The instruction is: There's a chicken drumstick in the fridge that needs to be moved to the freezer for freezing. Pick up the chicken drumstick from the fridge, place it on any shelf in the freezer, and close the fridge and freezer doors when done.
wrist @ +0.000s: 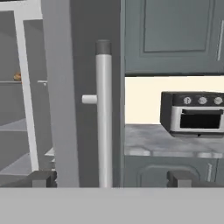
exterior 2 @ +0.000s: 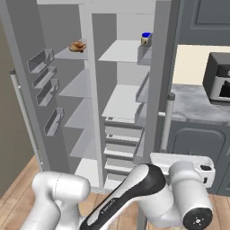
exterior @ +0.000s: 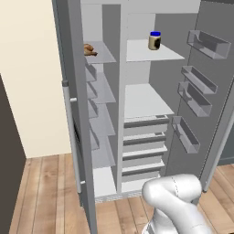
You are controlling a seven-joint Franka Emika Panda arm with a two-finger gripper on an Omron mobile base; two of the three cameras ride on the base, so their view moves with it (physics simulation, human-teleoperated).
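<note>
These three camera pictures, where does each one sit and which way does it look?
Left base view: behind the arm's left, facing the open freezer and fridge; white arm at lower right.
Right base view: behind the arm's right, facing the same unit; arm across the bottom.
Hand view: on the hand, facing the fridge door's handle, with the open end effector at the bottom.
Both base views share the chicken drumstick on the top freezer shelf and the blue-lidded jar.
</note>
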